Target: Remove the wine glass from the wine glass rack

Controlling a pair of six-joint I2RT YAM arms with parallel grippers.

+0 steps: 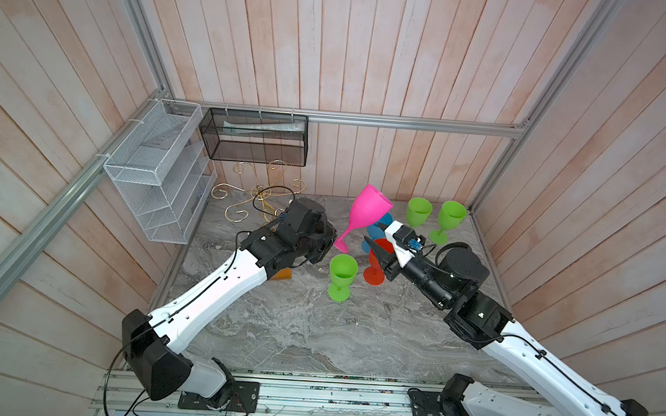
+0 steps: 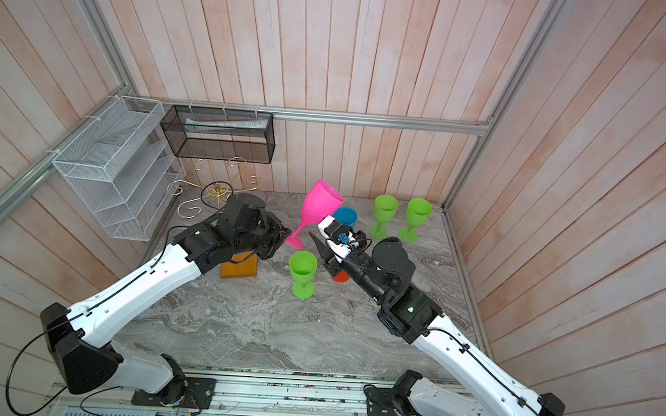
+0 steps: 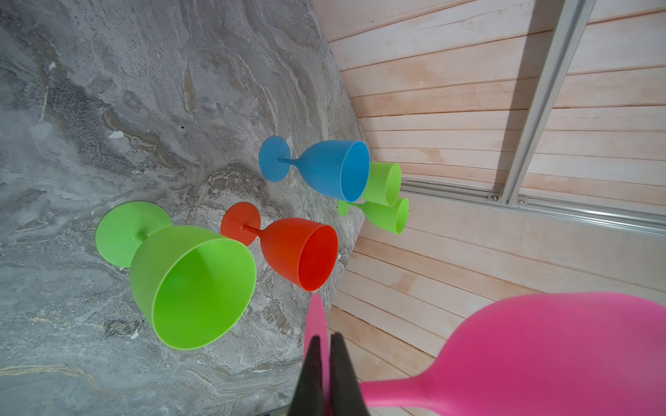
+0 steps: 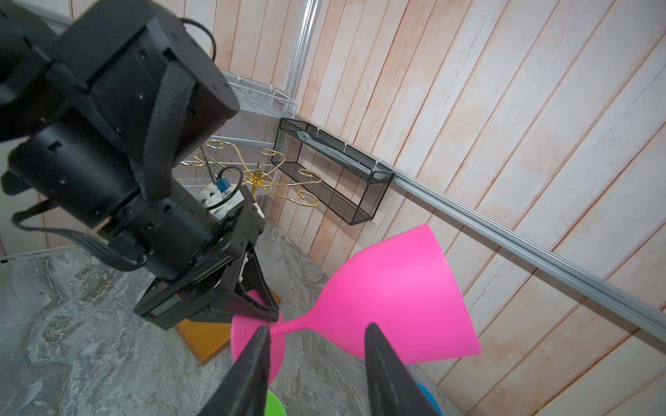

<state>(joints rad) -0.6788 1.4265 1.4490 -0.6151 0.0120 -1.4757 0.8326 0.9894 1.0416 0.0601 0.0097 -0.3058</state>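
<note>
A pink wine glass (image 1: pixel 368 207) (image 2: pixel 319 204) hangs tilted above the marble table, its bowl up toward the back wall. My left gripper (image 3: pixel 324 336) (image 1: pixel 333 239) is shut on the thin foot disc of this glass (image 3: pixel 558 353). My right gripper (image 4: pixel 317 327) (image 1: pixel 371 246) is open, its two fingers still short of the glass, to the right of it. The wine glass rack (image 1: pixel 259 195) (image 2: pixel 217 189) (image 4: pixel 259 176), gold wire scrolls on a stem, stands behind the left arm with no glass on the arms I can see. Its wooden base (image 2: pixel 239 268) peeks out under that arm.
On the table stand a green glass (image 1: pixel 342 270), a red one (image 1: pixel 377 269), a blue one (image 1: pixel 378 227) and two more green ones (image 1: pixel 418 211) at the back right. A white wire basket (image 1: pixel 155 170) and a black mesh basket (image 1: pixel 255 138) hang on the walls.
</note>
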